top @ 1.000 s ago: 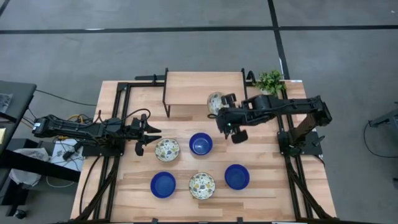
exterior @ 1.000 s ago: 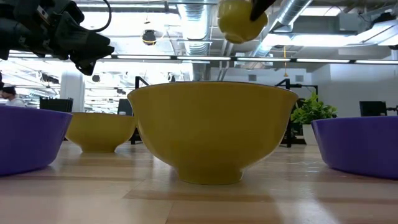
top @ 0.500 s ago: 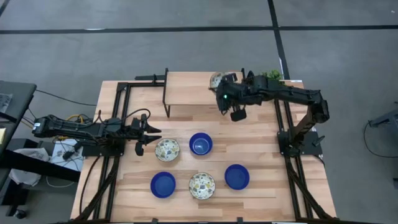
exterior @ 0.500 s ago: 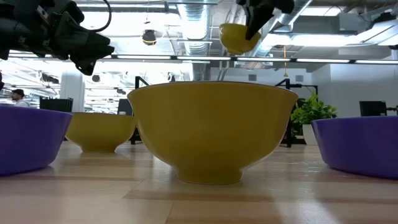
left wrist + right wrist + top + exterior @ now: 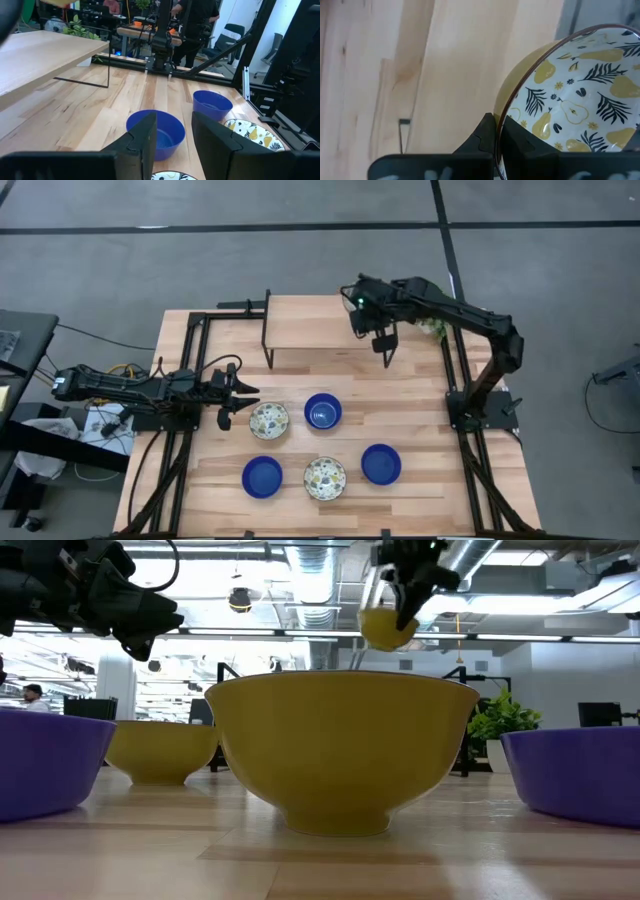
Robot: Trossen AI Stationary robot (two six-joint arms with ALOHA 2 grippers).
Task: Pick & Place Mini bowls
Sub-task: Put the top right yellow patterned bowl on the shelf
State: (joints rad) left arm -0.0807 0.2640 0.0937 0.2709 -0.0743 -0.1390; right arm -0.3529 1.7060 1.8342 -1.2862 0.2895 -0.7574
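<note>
Patterned bowl is pinched by its rim in the right gripper, high over the table's far edge; left gripper waits half-spread beside another patterned bowl.

Light: bright and even, from ceiling strip lights seen in the low view.
Shadows: soft and faint on the table.
Glare: pale sheen on the wood.
Focus: nearest bowl and left wrist fingers look soft.
</note>
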